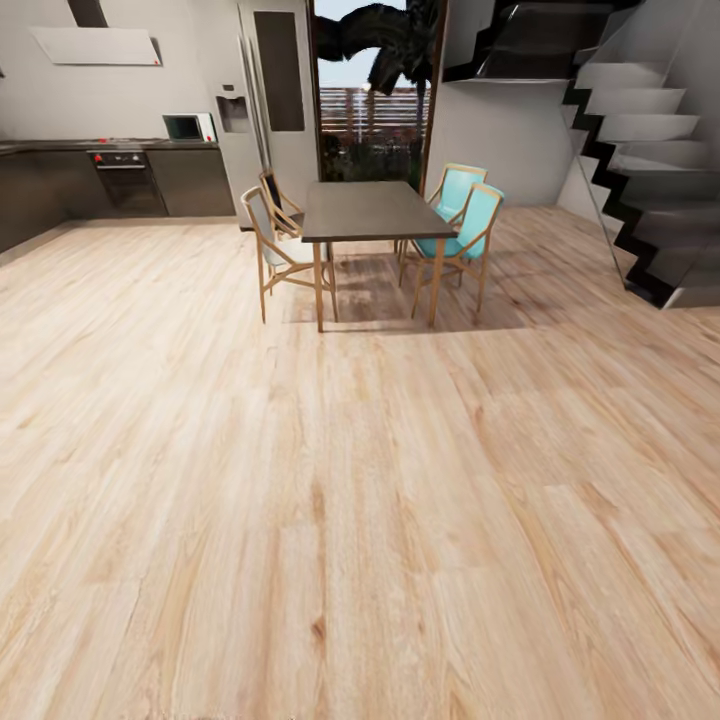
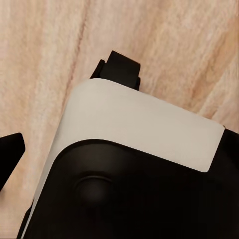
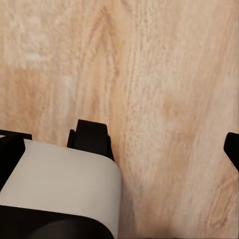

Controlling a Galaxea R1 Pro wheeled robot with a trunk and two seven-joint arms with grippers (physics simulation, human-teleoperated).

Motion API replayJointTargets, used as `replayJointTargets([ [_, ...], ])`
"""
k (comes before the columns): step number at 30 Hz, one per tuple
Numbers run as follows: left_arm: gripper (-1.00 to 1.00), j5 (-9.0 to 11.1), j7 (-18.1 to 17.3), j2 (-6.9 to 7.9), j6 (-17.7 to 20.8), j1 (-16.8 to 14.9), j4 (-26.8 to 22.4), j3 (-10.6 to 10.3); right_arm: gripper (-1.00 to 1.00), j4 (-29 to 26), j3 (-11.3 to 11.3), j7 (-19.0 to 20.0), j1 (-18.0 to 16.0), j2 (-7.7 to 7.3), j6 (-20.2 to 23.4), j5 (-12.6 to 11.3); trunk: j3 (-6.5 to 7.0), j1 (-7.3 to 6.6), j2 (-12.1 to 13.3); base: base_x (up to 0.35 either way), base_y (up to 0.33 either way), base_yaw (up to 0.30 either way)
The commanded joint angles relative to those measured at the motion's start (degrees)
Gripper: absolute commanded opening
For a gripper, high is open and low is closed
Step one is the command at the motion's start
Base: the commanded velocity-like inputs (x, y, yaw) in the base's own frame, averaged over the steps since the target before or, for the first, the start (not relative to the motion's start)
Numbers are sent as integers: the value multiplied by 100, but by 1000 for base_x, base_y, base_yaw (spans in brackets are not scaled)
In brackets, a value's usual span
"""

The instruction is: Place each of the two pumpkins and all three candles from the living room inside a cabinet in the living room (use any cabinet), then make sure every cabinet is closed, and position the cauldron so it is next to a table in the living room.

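Head view: a bare wood floor (image 1: pixel 360 520) runs ahead to a dark table (image 1: pixel 365 210) with chairs (image 1: pixel 465 225) round it. Stairs (image 1: pixel 640 150) rise on the right and a kitchen counter (image 1: pixel 120 180) stands far to the left. This looks like a stretch of driving, not of handling.

Left wrist view: one dark fingertip of the left pincer (image 2: pixel 9 152) hangs over the floor, just beside the robot's white and black shell (image 2: pixel 139 129). I cannot tell if it is spread or pressed together.

Right wrist view: a fingertip of the right pincer (image 3: pixel 232 149) also hangs above the floor, with the shell (image 3: pixel 64 174) near it. Its state I cannot tell either.

Where the pumpkins, candles and cabinet lie from either pincer, and how they point, I cannot tell.

My judgement: a pumpkin is probably stiff and light, best taken across its round belly with the stem up. A candle is likely smooth and a little slippery, so pinch its side and keep its axis upright.
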Motion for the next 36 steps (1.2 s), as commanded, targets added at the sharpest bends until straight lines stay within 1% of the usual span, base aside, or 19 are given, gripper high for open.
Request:
replayJointTargets([
  [1,100,0,0,0,0,0,0,0,100,0,0,0,0,0,0,0,0,0,0,18,0,286],
  [23,100,0,0,0,-2,0,0,0,100,-2,0,0,5,0,0,0,0,0,0,3,-3,287],
  [36,100,0,0,0,-3,0,0,0,100,-3,0,-4,5,0,0,0,0,0,0,202,-207,287],
])
